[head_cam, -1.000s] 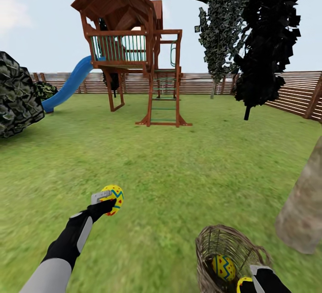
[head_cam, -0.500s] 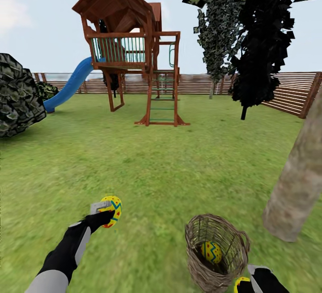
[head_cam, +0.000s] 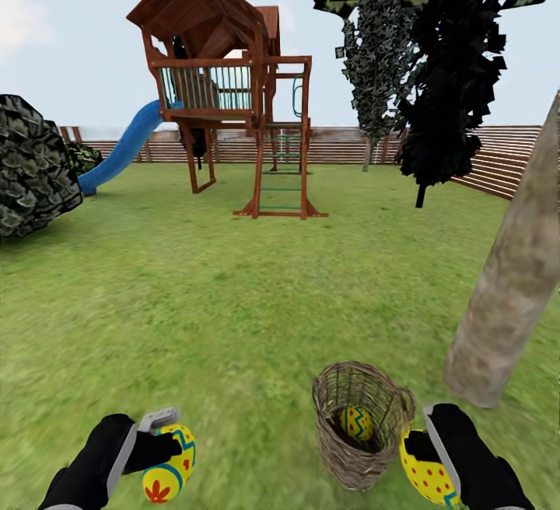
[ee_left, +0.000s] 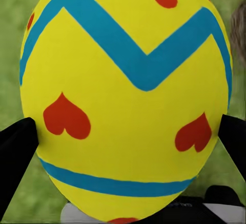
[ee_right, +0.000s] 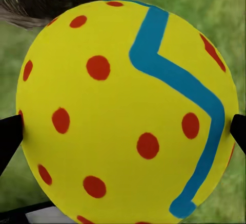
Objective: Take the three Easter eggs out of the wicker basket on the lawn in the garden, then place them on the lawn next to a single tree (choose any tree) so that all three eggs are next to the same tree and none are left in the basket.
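Two eggs in our pincers, one in the wicker basket [head_cam: 362, 424]

From the head we see the left pincer [head_cam: 167, 448] gripping an egg [head_cam: 169, 465] left of the basket, the right pincer [head_cam: 424, 448] gripping an egg [head_cam: 424, 469] just right of it, a third egg [head_cam: 356, 423] inside, the tree [head_cam: 509, 284] beyond. At each wrist the black fingers [ee_left: 15, 152] [ee_right: 9, 137] clamp their egg [ee_left: 125, 98] [ee_right: 128, 114].

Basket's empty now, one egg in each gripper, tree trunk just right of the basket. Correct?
Not quite: the wicker basket is not empty. The head view shows a third egg inside it. The rest holds: the left gripper grips one egg, the right gripper grips another egg, and the tree trunk stands just right of the basket.
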You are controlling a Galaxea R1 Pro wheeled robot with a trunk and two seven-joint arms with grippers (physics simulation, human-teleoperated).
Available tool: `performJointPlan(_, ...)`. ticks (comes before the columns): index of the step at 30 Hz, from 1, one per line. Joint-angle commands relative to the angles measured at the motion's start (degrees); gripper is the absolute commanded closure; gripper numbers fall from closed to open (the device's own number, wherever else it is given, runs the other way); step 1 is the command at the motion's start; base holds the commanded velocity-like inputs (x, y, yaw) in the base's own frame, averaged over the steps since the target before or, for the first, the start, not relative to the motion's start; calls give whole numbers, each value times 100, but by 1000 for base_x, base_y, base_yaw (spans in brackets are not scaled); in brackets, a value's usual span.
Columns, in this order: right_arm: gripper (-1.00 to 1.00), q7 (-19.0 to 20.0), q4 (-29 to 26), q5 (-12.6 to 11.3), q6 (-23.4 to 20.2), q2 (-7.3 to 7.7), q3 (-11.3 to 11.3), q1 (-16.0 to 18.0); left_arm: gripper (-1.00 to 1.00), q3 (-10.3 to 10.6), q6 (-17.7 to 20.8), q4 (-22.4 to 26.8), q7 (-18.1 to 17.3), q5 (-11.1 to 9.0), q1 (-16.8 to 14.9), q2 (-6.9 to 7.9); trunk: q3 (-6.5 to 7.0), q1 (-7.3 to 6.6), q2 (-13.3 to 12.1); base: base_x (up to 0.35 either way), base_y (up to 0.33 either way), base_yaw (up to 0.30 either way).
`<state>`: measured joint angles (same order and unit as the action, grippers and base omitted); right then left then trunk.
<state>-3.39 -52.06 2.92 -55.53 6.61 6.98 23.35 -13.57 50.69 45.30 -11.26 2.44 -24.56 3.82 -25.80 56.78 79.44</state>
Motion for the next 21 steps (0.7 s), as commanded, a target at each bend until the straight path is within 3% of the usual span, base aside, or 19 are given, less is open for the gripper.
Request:
performJointPlan(1,100,5,-1,43,-90,-7,-4,4,100,-14,21,-8,-34,32,1,-6,12,-25,-38,-187,0,0)
performJointPlan(4,100,1,6,46,-121,-23,-19,3,100,-22,13,-276,-43,35,4,44,66,-91,-158,-88,0,0)
performJointPlan(8,100,-3,105,47,-120,-34,-143,3,100,-129,31,-136,-51,10,4,164,138,-179,-318,-6,0,0)
performJointPlan(9,100,-7,152,49,-123,-80,-295,3,100,-160,35,-120,-51,10,4,172,156,-201,-358,0,0,0)
performJointPlan(11,100,-8,192,37,-104,-214,-803,6,100,-177,30,-111,-51,4,4,186,192,-244,-439,0,0,0)
performJointPlan(12,100,-10,231,39,-100,-232,-889,6,100,-179,26,-110,-51,3,4,188,209,-266,-479,0,0,0)
performJointPlan(16,100,-8,325,16,-100,-162,-931,6,100,-424,13,-121,-49,-1,4,190,245,-310,-559,0,0,0)
performJointPlan(21,100,-12,336,15,-98,-162,-936,3,100,-455,3,-143,-43,2,4,160,335,-420,-760,-165,-158,0)
